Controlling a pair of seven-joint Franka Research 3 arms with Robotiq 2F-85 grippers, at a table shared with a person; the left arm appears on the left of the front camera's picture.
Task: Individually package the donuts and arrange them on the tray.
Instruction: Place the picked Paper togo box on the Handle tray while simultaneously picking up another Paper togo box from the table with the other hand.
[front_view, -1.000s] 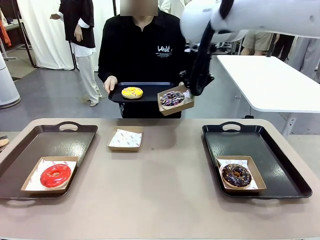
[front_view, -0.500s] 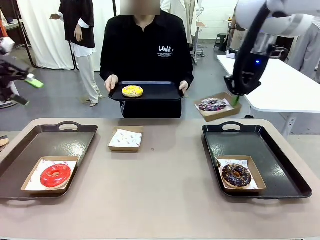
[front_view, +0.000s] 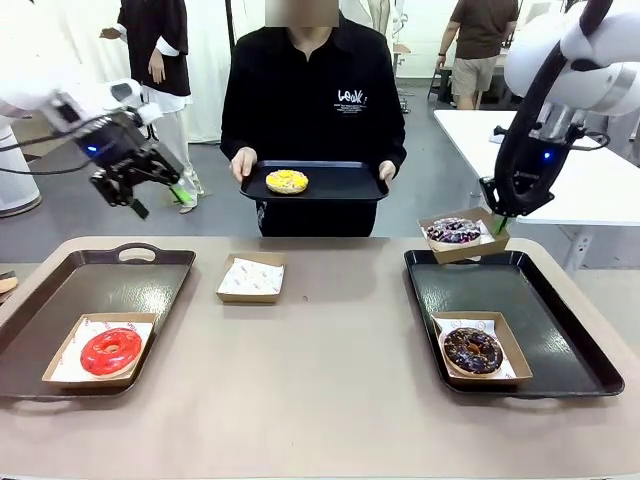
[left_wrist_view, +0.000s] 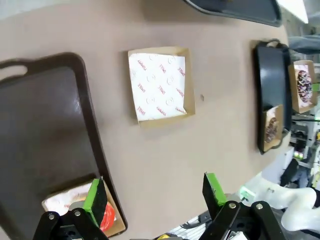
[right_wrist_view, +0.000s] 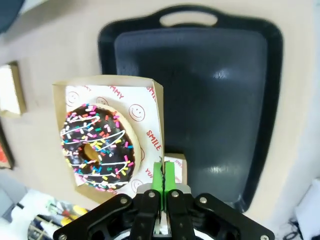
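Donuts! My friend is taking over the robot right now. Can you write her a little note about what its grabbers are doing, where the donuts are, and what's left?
Right gripper: shut on the edge of the carried box with the sprinkled donut, in the air by the far left corner of the right tray.
Left gripper: open, holding nothing, high over the left tray.
Done: red donut boxed on the left tray; chocolate donut boxed on the right tray.
Left: set the carried box down; box the yellow donut, bare on the person's tray. An empty box waits on the table.
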